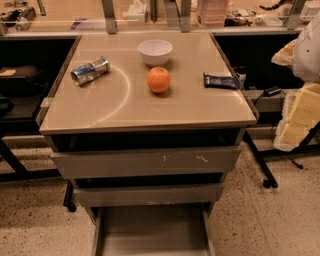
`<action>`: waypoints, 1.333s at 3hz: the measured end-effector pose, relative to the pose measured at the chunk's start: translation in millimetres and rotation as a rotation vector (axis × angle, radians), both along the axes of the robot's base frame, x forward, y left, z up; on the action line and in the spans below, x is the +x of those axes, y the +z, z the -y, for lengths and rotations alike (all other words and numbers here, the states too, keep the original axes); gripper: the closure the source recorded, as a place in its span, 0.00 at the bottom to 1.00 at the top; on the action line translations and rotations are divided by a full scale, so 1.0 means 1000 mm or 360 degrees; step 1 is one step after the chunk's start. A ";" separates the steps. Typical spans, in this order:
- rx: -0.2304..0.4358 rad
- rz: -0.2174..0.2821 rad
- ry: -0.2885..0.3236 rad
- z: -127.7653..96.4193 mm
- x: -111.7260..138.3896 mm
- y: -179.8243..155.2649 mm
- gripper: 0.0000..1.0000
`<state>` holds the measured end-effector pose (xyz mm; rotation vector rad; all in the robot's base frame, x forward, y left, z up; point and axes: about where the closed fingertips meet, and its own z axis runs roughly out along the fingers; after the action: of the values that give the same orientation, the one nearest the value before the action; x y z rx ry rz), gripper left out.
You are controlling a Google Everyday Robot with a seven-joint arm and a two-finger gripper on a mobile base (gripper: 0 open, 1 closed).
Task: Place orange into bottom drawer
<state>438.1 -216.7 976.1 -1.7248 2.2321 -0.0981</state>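
Observation:
The orange (158,79) sits on the tan cabinet top (125,107), near the middle, just in front of the white bowl (155,51). The bottom drawer (152,232) is pulled out at the foot of the cabinet, and its flat grey floor is bare. The middle drawer front (147,195) and the white-scratched upper drawer front (145,161) are closed above it. My gripper (296,120) is a pale, cream-coloured shape at the right edge. It hangs off to the right of the cabinet, above the level of the top, far from the orange and holding nothing that shows.
A crushed can (90,70) lies on its side at the top's left. A dark snack packet (220,80) lies at the right edge. A cluttered counter (210,12) runs behind. Black table legs (262,165) stand on the speckled floor to the right.

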 end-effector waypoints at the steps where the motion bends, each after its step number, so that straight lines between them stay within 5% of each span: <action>1: 0.0000 0.0000 0.0000 0.000 0.000 0.000 0.00; 3: 0.0095 0.0158 0.0077 -0.020 0.045 -0.013 0.00; 4: 0.0253 0.0267 0.0250 -0.053 0.087 -0.021 0.00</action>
<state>525.1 -163.4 954.8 -1.7305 1.9253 -0.0274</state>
